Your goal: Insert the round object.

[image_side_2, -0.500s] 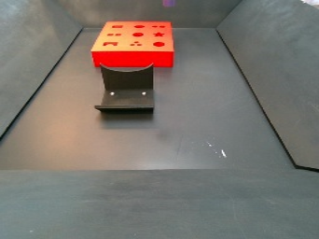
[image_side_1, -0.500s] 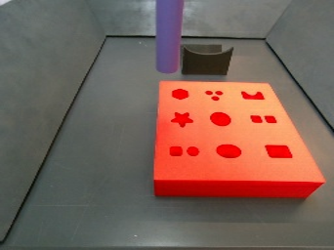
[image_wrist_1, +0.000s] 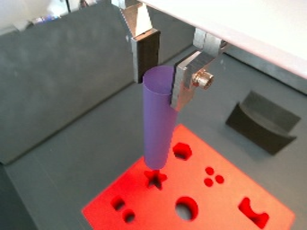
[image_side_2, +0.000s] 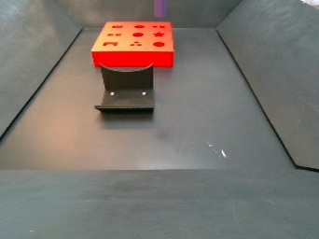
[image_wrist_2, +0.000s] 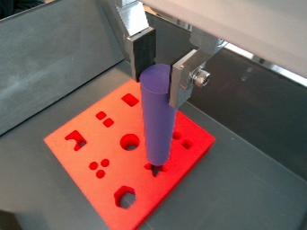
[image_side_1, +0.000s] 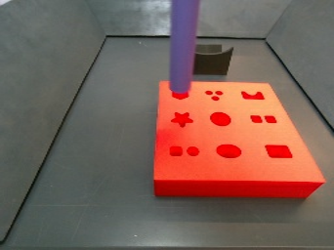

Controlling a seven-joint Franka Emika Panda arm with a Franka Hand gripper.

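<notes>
The round object, a long lavender rod [image_wrist_1: 153,126], hangs upright between my gripper's [image_wrist_1: 164,72] silver fingers, which are shut on its top end; both wrist views show this [image_wrist_2: 156,121]. In a side view the rod [image_side_1: 183,49] comes down from the top edge, and its lower end is over the far-left part of the red block [image_side_1: 248,171], by the hexagon hole. I cannot tell if it touches the block. A large round hole [image_side_1: 221,119] lies in the middle of the block. The gripper itself is out of both side views.
The red block [image_side_2: 134,58] carries several shaped holes, among them a star [image_side_1: 183,120] and an oval [image_side_1: 229,150]. The dark fixture [image_side_1: 209,59] stands on the floor just beyond the block, and shows too in another side view [image_side_2: 125,91]. Grey walls enclose the floor.
The rod has come down and moved toward the block: its lower end was above the floor beside the fixture and is now over the block's far-left corner.
</notes>
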